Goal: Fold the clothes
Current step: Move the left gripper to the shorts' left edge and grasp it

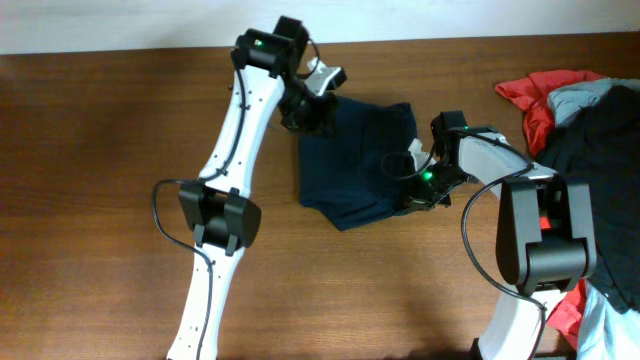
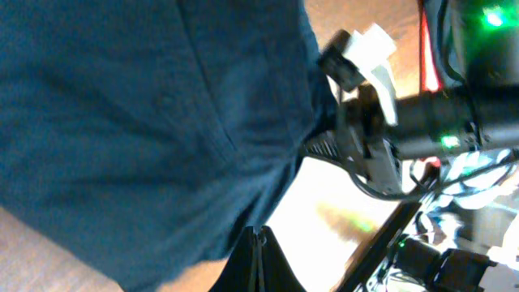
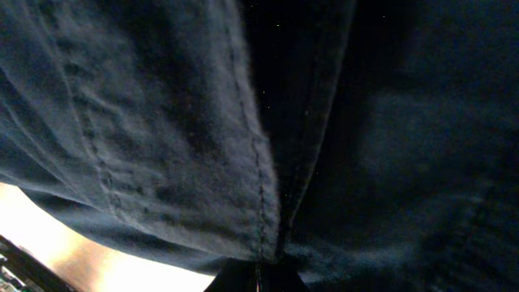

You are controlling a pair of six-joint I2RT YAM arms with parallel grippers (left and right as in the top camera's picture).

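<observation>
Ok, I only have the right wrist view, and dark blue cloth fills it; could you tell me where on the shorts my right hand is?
Observer: Overhead, the right hand is at the right-hand edge of the shorts, towards their near corner.
Operator: Thank you. And where is the left hand, please?
Observer: The left hand is at the shorts' far left corner.
Operator: Is anything else lying close by?
Observer: A red garment and a black garment are piled at the right end of the table, apart from the shorts.
</observation>
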